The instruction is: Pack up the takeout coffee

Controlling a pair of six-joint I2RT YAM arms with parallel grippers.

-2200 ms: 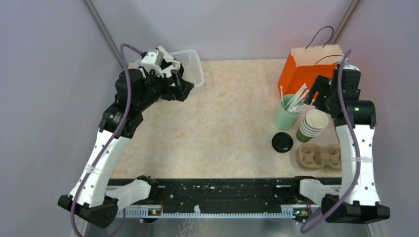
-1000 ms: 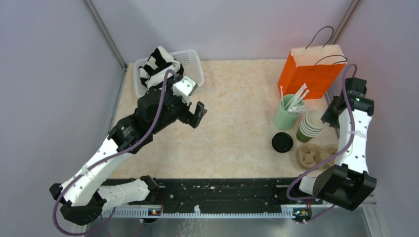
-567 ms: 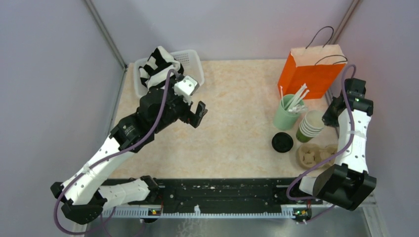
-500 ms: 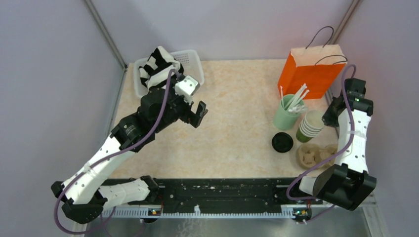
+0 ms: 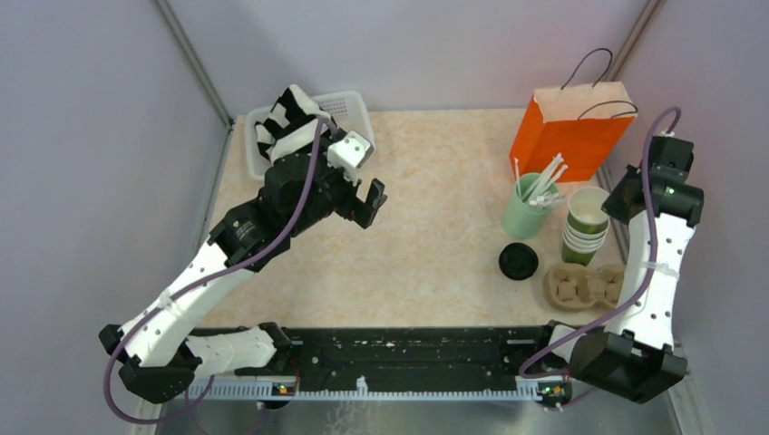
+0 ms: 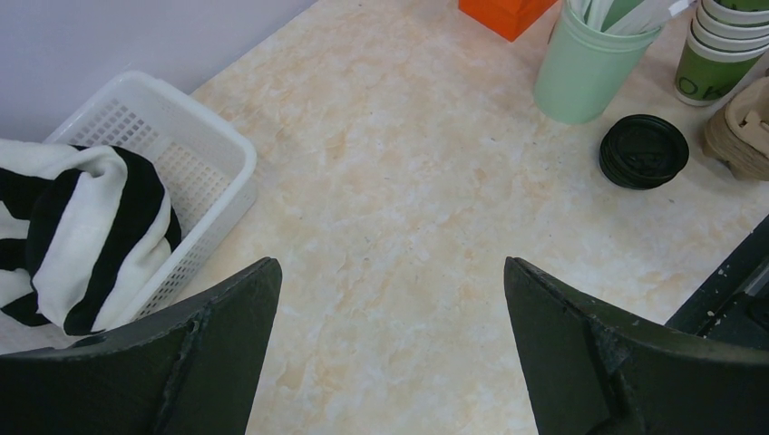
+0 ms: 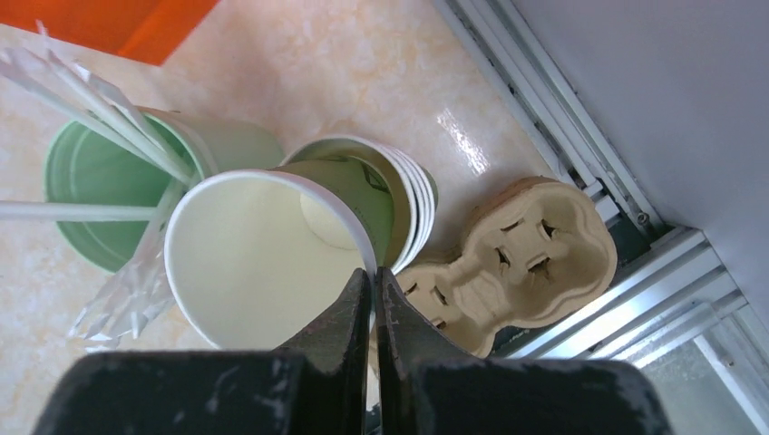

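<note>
My right gripper (image 7: 374,276) is shut on the rim of a dark green paper cup (image 7: 254,263) with a cream inside, holding it up above the stack of matching cups (image 7: 399,195). From above, the lifted cup (image 5: 589,208) stands over the stack (image 5: 583,245), with the right gripper (image 5: 619,201) at its right edge. A pile of round black lids (image 5: 518,261) lies on the table left of the stack. My left gripper (image 6: 390,265) hangs open over bare tabletop, nothing between its fingers; from above the left gripper (image 5: 367,201) is left of centre.
A pale mint tumbler of white straws (image 5: 524,213) stands beside the cups, in front of an orange paper bag (image 5: 567,127). A brown pulp cup carrier (image 5: 585,286) lies near the front right edge. A white basket (image 5: 358,118) with a striped cloth (image 5: 286,122) sits at the back left.
My right gripper has closed on the top cup's rim and raised it off the stack. The left arm has shifted slightly down and to the right, still open.
</note>
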